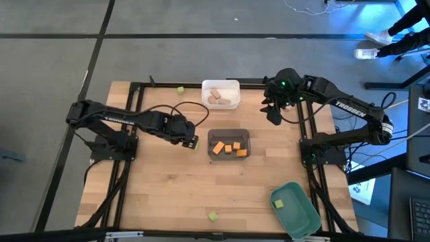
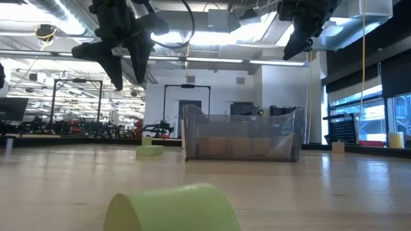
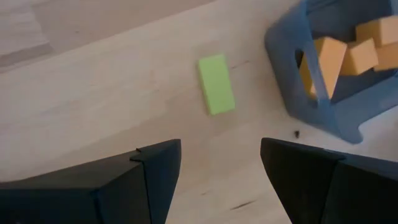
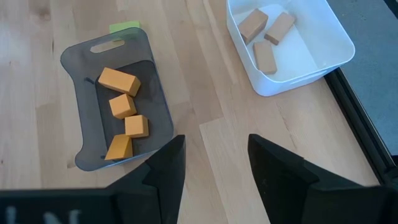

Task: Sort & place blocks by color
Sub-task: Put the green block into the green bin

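Hovering open and empty above the light green block (image 3: 216,84) just beside the dark grey bin (image 3: 292,93), the left gripper (image 3: 221,165) risked striking that bin's wall while descending; the right gripper (image 4: 211,163) waited open.

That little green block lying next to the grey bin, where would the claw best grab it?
Probably from straight above, closing on its two long sides. The green block lies flat on the table, longer than it is wide, so the narrow way fits between the fingers. The left claw hangs open just short of it, and the grey bin stands clear of the block.
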You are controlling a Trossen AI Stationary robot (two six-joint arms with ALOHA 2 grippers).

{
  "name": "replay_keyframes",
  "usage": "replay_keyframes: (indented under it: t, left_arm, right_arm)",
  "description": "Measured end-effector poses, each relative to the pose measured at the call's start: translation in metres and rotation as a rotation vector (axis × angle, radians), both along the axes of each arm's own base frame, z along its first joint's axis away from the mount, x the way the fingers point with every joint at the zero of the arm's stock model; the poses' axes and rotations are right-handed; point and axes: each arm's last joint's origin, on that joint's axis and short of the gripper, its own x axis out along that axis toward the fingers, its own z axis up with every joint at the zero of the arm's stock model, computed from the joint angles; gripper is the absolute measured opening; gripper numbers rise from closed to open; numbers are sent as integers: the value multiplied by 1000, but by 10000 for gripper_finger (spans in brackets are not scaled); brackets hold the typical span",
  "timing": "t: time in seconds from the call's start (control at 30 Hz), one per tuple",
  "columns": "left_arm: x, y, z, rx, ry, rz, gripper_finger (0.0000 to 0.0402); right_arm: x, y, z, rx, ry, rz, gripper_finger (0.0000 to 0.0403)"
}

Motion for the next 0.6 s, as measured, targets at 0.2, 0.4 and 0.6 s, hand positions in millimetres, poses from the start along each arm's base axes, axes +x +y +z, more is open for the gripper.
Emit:
replay_keyframes:
  t: [0.2,0.4,0.6]
  left_arm:
    - [3,-5,-4,0,9,-15,212]
    - [3,-6,-4,-1,8,-20,212]
    - [3,-6,-4,-4,7,-22,212]
  right_arm:
    - [0,0,0,-2,-4,0,174]
    - [1,0,1,-5,-9,0,174]
    - [2,-1,1,-12,-22,0,174]
